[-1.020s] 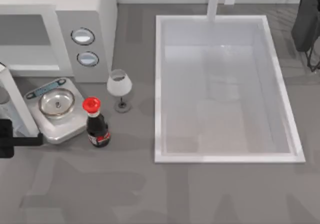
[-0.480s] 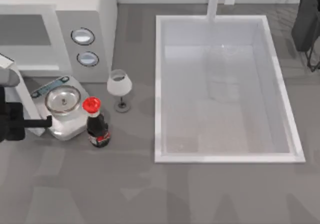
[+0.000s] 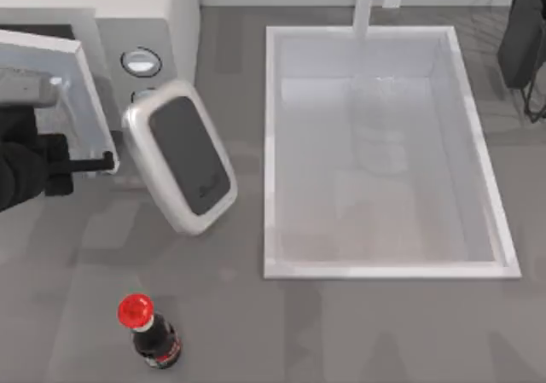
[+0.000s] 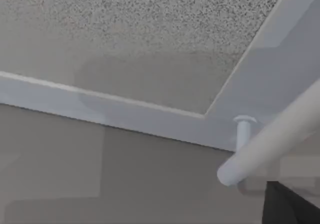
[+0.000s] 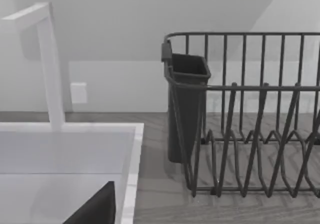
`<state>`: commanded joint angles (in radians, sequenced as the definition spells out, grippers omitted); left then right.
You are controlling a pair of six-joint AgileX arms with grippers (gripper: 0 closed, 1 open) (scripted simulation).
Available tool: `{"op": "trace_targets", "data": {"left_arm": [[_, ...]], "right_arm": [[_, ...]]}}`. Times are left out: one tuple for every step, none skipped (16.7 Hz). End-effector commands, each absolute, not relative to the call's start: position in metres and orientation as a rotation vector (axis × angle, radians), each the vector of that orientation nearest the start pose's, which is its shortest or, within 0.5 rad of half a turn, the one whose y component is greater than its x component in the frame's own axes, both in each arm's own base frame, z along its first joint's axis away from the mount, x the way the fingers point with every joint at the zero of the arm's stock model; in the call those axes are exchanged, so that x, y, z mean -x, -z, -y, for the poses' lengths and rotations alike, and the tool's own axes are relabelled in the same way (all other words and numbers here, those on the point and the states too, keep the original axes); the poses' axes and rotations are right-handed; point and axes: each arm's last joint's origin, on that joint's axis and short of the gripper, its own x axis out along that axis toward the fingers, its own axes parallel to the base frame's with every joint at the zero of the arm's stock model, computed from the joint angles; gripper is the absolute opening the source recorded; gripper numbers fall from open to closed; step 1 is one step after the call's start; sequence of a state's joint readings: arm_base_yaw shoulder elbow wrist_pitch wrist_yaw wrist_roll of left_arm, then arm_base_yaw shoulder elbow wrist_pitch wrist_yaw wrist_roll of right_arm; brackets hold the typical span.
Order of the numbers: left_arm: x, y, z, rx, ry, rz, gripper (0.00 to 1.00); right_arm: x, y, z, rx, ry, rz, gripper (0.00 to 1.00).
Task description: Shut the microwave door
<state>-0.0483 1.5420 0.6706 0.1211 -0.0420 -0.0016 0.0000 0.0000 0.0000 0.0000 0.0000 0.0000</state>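
Left gripper [image 3: 109, 163] sat at the table's left, in front of the microwave [image 3: 162, 8], its dark fingers pointing right and up against the free edge of the door [image 3: 64, 84]. Couldn't tell whether the fingers were apart, together or grasping anything. Door was a white slab, partly open, angled out from the microwave front, hinged on the left. Left wrist view was close on the door: speckled window panel, white frame, and the handle [image 4: 272, 136], a white bar on a short post.

A pad [image 3: 181, 154], rounded white with dark grey face, was tilted just right of the door, overlapping the lower of the 2 dials [image 3: 141, 61]. Bottle [image 3: 150, 335], red cap, dark body, stood near the front edge, well apart from the microwave. Sink [image 3: 384, 264] was to the right.

Right arm was parked at the far right; its wrist view showed the faucet [image 5: 47, 59] and a dark rack [image 5: 250, 114].
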Motion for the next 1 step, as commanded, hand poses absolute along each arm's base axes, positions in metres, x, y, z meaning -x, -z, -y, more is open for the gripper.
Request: {"op": "trace_targets", "data": {"left_arm": [[-0.2938, -0.147, 0.0122, -0.023, -0.003, -0.75, 0.0]], "right_arm": [[-0.1057, -0.16, 0.0012, 0.0, 0.0, 0.0, 1.0]]}}
